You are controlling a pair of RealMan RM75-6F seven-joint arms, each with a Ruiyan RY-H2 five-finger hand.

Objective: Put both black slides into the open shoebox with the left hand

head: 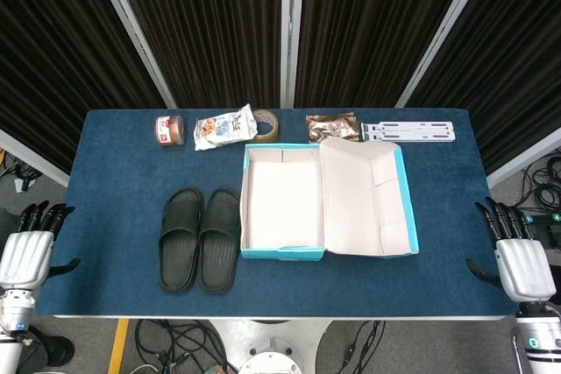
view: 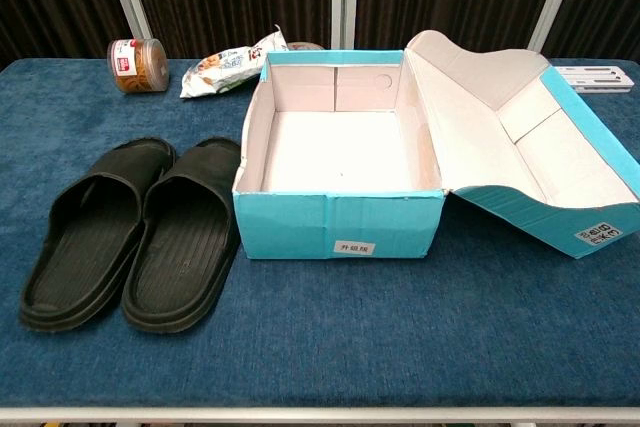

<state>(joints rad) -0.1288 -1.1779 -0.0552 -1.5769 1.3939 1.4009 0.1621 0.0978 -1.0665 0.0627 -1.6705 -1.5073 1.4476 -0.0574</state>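
Two black slides lie side by side on the blue table, left of the shoebox: the left slide [head: 180, 238] [view: 90, 232] and the right slide [head: 219, 238] [view: 183, 232]. The open teal shoebox [head: 282, 253] [view: 340, 229] is empty, its lid [head: 368, 203] [view: 540, 147] folded out to the right. My left hand [head: 31, 247] hangs off the table's left edge, fingers spread, holding nothing. My right hand [head: 517, 256] hangs off the right edge, likewise spread and empty. Neither hand shows in the chest view.
Along the table's far edge stand a small jar [head: 169, 130] [view: 138, 51], a snack bag [head: 223, 128] [view: 232, 65], a tape roll [head: 264, 124], a brown packet [head: 332, 125] and a white metal bracket [head: 412, 131].
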